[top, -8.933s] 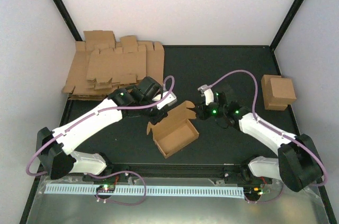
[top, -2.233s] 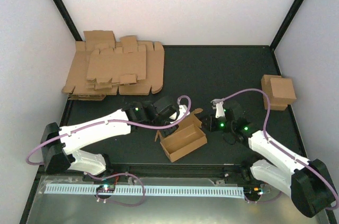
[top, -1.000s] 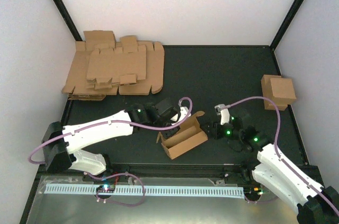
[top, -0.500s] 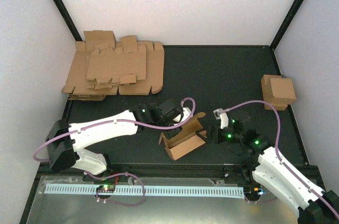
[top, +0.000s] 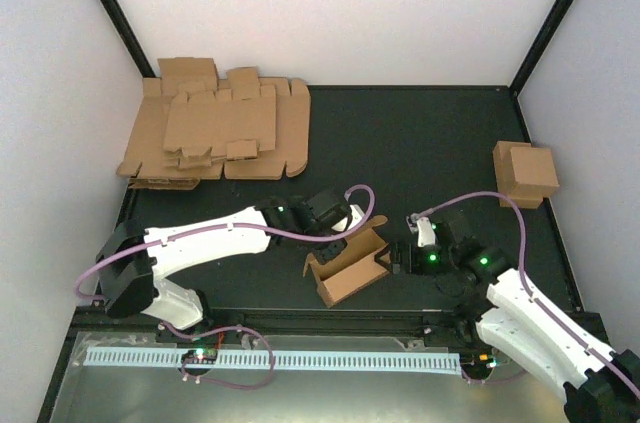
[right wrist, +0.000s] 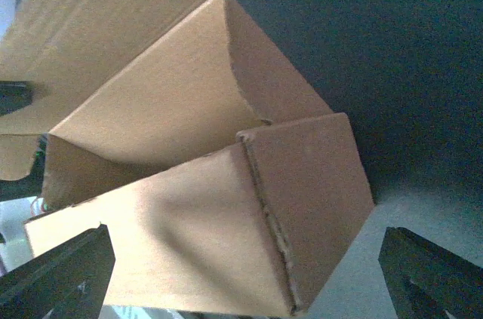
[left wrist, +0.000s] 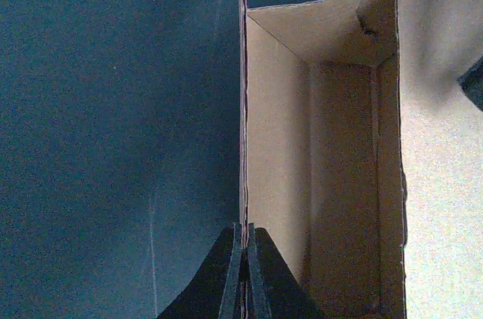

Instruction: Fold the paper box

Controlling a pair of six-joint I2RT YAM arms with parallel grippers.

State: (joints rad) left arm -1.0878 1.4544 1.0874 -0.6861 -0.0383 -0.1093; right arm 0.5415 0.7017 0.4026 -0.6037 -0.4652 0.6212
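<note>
At lower centre, left gripper [left wrist: 243,237] is clamped on one upright wall of the paper box [top: 350,271]; right gripper [top: 399,261] is spread wide around its right end.

— What is the box [left wrist: 339,145] looking like?
— Plain brown cardboard, matt, its cut edges showing rough. The table [top: 420,143] is looking dull black, and the left arm [top: 205,236] is gleaming like white plastic.

You had a plain brown paper box [top: 350,268] on a black table [top: 430,133]. Your left arm [top: 200,240] and right arm [top: 530,308] were white, green-lit, trailing mauve cables [top: 465,200]. The pile of flat blanks [top: 215,133] was the same unprinted brown.
</note>
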